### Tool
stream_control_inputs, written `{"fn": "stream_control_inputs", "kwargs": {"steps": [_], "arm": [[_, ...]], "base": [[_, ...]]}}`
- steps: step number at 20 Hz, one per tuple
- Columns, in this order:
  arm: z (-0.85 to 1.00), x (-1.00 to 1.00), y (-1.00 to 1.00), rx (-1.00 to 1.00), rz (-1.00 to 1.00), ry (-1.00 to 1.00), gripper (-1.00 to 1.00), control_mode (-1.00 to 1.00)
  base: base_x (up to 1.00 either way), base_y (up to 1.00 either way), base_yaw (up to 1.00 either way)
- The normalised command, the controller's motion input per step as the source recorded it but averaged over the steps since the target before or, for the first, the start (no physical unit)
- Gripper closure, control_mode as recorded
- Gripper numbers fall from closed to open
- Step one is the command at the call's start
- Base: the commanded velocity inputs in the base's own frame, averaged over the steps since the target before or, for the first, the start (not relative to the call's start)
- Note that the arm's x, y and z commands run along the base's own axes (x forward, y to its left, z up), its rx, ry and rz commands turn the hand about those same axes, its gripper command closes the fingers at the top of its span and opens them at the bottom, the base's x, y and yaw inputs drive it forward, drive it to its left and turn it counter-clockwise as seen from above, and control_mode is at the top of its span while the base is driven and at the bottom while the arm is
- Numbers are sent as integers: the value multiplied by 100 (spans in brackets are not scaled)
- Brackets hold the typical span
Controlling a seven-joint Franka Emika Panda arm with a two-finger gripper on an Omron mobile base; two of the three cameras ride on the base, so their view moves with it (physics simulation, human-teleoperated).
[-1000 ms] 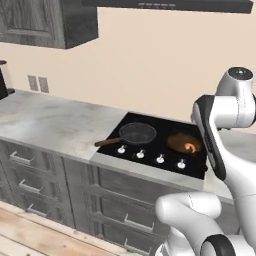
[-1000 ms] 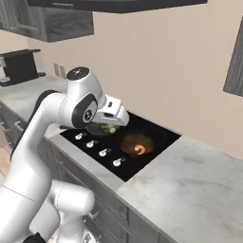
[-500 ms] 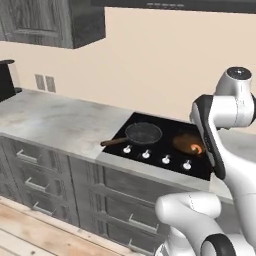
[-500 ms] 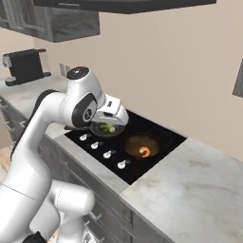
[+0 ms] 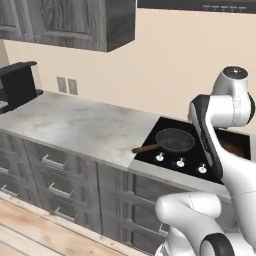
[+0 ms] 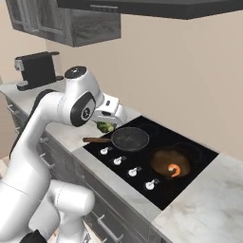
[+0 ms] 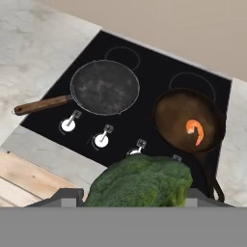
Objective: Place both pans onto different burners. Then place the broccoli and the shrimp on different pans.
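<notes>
In the hand view the green broccoli [image 7: 140, 181] sits between my gripper's [image 7: 140, 194] fingers. My gripper [image 6: 108, 124] hangs with the broccoli [image 6: 105, 127] over the black cooktop's front edge. The dark grey pan [image 7: 105, 87] with the wooden handle rests on the front left burner. The brown pan [image 7: 188, 120] lies on the front right one with the orange shrimp [image 7: 195, 131] inside. Both pans [image 6: 129, 138] [image 6: 171, 163] and the shrimp [image 6: 174, 170] lie beyond the gripper. Two rear burners [image 7: 123, 57] [image 7: 193, 79] are bare. My arm covers most of the brown pan [image 5: 235, 146]; the grey pan [image 5: 175, 140] shows.
White knobs [image 7: 101, 140] line the cooktop's front edge. A long marble counter [image 5: 75, 125] runs left to a black coffee machine [image 5: 17, 85], with a wall outlet [image 5: 67, 86] behind. More counter [image 6: 209, 204] lies right of the cooktop. Dark cabinets [image 5: 65, 20] hang overhead.
The whole scene has shifted in both base views, so the base has driven. The gripper keeps the broccoli. Pans and shrimp stay where they were on the cooktop.
</notes>
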Motion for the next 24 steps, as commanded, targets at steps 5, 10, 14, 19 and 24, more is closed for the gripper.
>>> {"fn": "stream_control_inputs", "kwargs": {"steps": [5, 10, 14, 19, 24], "arm": [[0, 0, 0, 0, 0, 0, 100, 100], [-3, 9, 3, 0, 0, 0, 100, -100], [-16, 62, 12, 1, 0, 0, 100, -100], [-34, 61, 1, 4, 0, 0, 100, -100], [-43, 55, 2, 7, 0, 2, 100, -100]], "base": [[41, 0, 0], [32, 3, 0], [0, 0, 0], [0, 0, 0], [0, 0, 0]]}}
